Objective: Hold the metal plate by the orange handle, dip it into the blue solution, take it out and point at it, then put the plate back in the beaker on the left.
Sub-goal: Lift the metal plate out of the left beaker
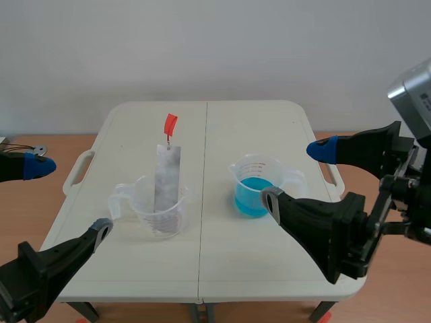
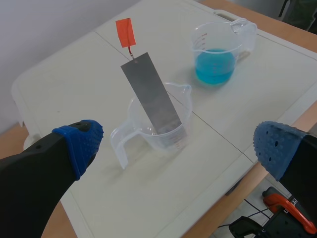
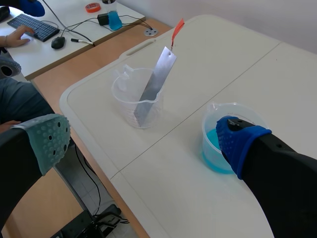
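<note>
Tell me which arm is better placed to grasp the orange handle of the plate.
Left, probably: the left hand is open near the beaker holding the metal plate; the right hand hovers by the blue solution.

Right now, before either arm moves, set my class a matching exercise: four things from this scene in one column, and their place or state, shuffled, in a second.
Column one:
1. metal plate
2. orange handle
3. right beaker
4. left end effector

Column two:
A. open, gripping nothing
B. holds the blue solution
C. leans in the left beaker
D. fixed at the plate's upper end

Pairs: 1-C, 2-D, 3-B, 4-A.
</note>
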